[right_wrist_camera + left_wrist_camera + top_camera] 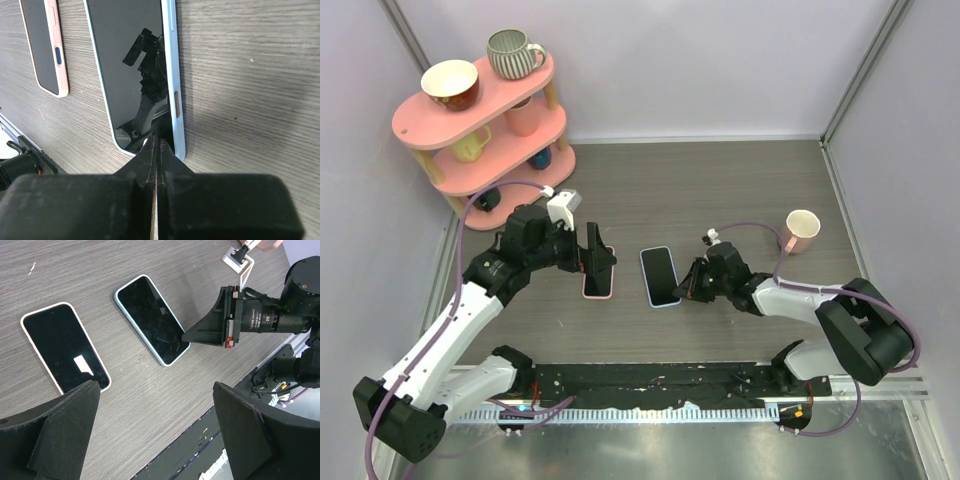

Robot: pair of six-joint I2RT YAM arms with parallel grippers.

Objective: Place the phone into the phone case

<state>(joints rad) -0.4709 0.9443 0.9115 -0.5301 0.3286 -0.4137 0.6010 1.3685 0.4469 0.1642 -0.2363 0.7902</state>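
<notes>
- From above, the pink-edged slab and the blue-edged slab lie flat mid-table, side by side but apart. The dark-screened phone already sits in the light-blue case.
- Left wrist: the left gripper is spread wide and empty. Both faces are dark and glossy.
- Right wrist: the right gripper is pinched closed on nothing, its tip at the blue-edged slab's end.

I see the phone, light-blue-cased with a glossy dark screen, lying flat and face up at the middle, and another phone in a pink case flat just to its left, not touching, both running near to far.
</notes>
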